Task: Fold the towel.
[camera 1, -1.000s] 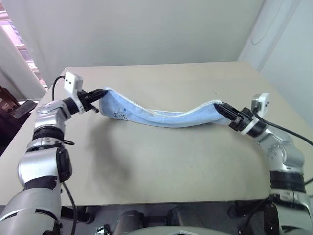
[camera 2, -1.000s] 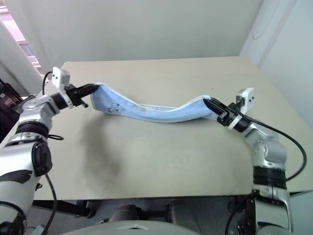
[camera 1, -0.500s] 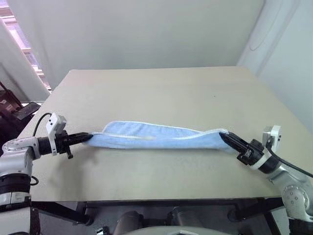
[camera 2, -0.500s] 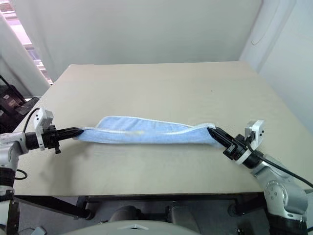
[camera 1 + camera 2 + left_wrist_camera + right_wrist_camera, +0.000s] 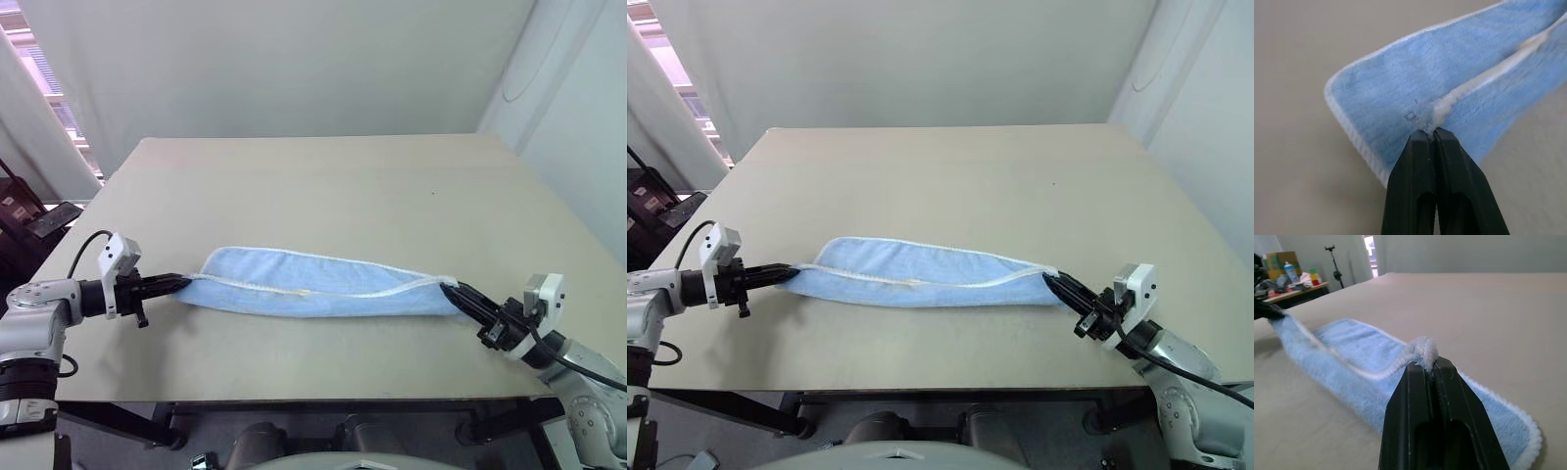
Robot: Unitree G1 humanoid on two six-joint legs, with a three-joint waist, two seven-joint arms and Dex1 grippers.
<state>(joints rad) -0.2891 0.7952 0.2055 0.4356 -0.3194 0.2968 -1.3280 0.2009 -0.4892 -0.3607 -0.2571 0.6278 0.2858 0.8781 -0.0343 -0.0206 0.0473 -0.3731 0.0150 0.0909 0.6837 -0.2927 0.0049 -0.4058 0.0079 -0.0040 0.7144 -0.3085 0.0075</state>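
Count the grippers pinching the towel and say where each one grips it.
2. The left gripper is shut on the towel's left end; the right gripper is shut on its right end. Both ends are near the table's front edge.

The towel (image 5: 926, 275) is lying stretched across the near part of the bench (image 5: 950, 176), the left pincer (image 5: 787, 274) pinching its left end, the right pincer (image 5: 1054, 284) pinching its right end.

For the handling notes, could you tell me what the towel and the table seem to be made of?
Towel: light blue terry cloth by its fuzzy, looped pile, with a white stitched edge. Table: smooth, matte beige top, likely laminate or painted board; the look leaves it open.
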